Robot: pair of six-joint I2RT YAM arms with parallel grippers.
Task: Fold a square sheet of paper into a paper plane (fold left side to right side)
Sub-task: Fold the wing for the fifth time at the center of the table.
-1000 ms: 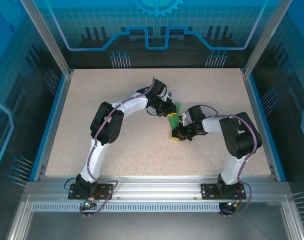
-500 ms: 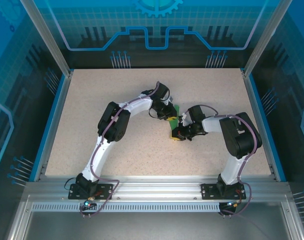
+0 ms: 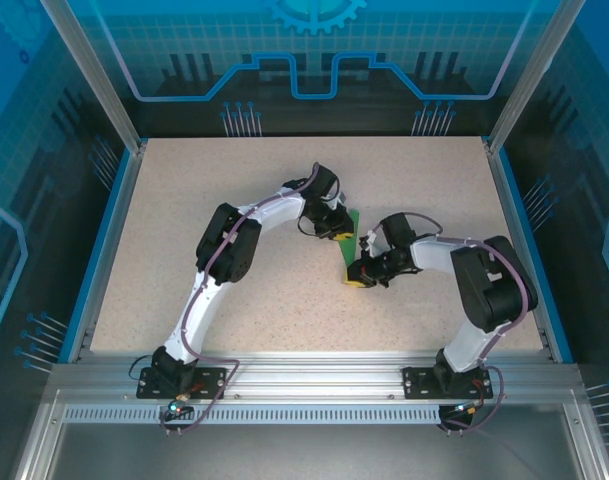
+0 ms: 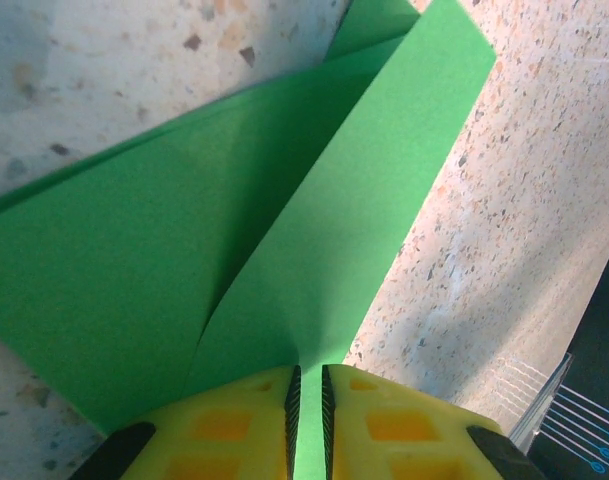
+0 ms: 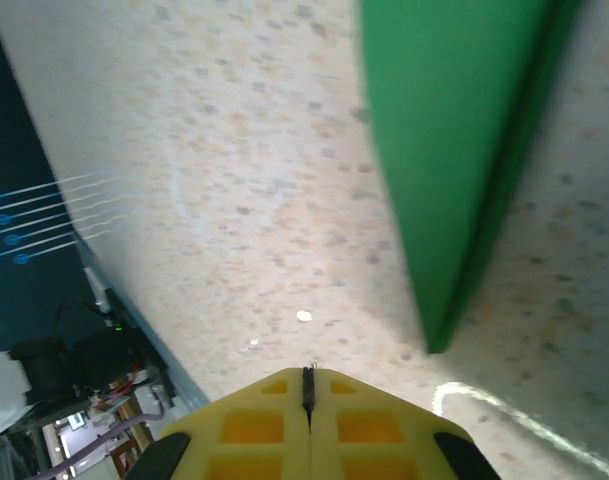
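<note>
The square sheet of paper [image 3: 348, 255] is green and folded into a narrow wedge near the middle of the table, running from far to near. In the left wrist view its layers [image 4: 184, 250] fan out with a long crease, and one flap passes between the yellow fingers. My left gripper [image 4: 307, 372] is part open around that flap; from above it [image 3: 338, 234] sits at the wedge's left side. My right gripper [image 3: 358, 277] is at the wedge's near tip. Its jaws [image 5: 307, 376] are pressed together with nothing between them, and the paper's pointed end [image 5: 439, 320] lies just ahead to the right.
The speckled beige table [image 3: 234, 290] is bordered by blue rails [image 3: 109, 240] on the left and right, with an aluminium frame [image 3: 314, 370] at the near edge. Both arms bend in over the middle. Free room lies to the left and at the back.
The left arm's elbow has swung right and farther in, its gripper staying on the paper. The right arm's elbow has shifted right and its gripper slid slightly nearer along the wedge's tip.
</note>
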